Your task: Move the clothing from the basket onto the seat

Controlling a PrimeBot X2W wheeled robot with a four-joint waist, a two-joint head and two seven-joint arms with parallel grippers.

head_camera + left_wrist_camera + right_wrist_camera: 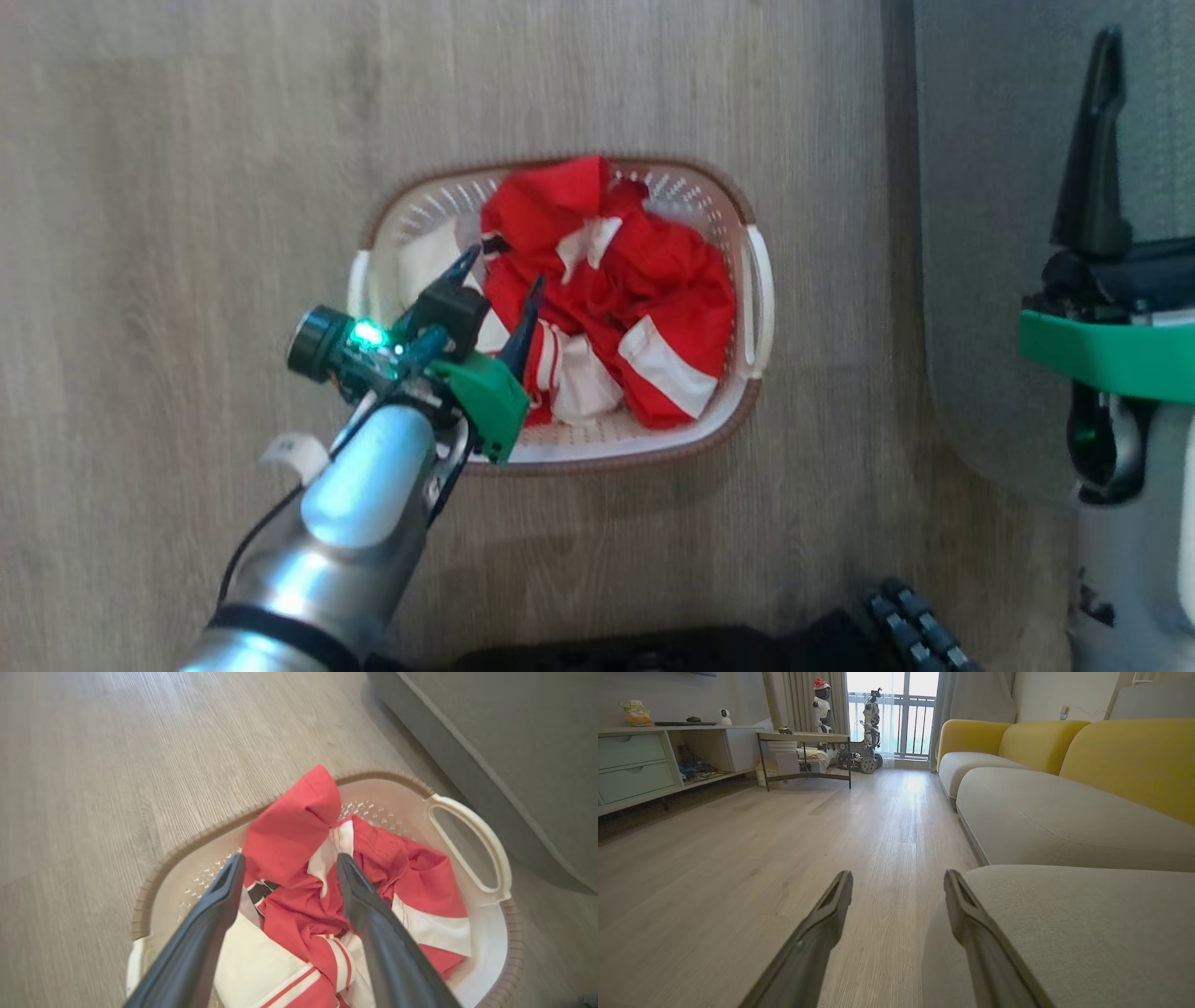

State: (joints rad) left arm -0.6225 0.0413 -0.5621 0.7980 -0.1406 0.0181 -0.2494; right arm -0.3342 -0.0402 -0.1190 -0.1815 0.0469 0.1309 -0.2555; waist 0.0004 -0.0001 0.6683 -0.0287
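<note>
Left gripper (pixel 505 264) (pixel 289 856): fingers spread wide, nothing held, poised over the heap of bright red soft-fabric clothing with white stripes and panels (pixel 635 280) (pixel 289 830). All of the clothing is seen to lie inside the small white perforated plastic basket with the brown woven-look rim (pixel 616 457) (pixel 467 821), directly beneath and just beyond the fingertips. Whether the tips touch the fabric cannot be told. Right gripper (pixel 897 873): likewise open and empty, held over the near edge of the large grey-green upholstered seat (pixel 990 233) (pixel 1087 924), which stands on the right-finger side of the left gripper, just past the basket's white handle. The basket rests on the pale wood-look floor (pixel 187 187). Handling is judged as light, limp and non-fragile. The fabric is expected to drape and trail, so a second piece may be dragged up with the first. The best hold is judged to be the raised red fold between the fingertips — a bunched ridge thick enough to be pinched. No true heading can be given for the crumpled heap. Its longer run is noted as slanting from the left-finger side near the wrist to beyond the right finger — roughly along the basket's own long axis, handle to handle.
</note>
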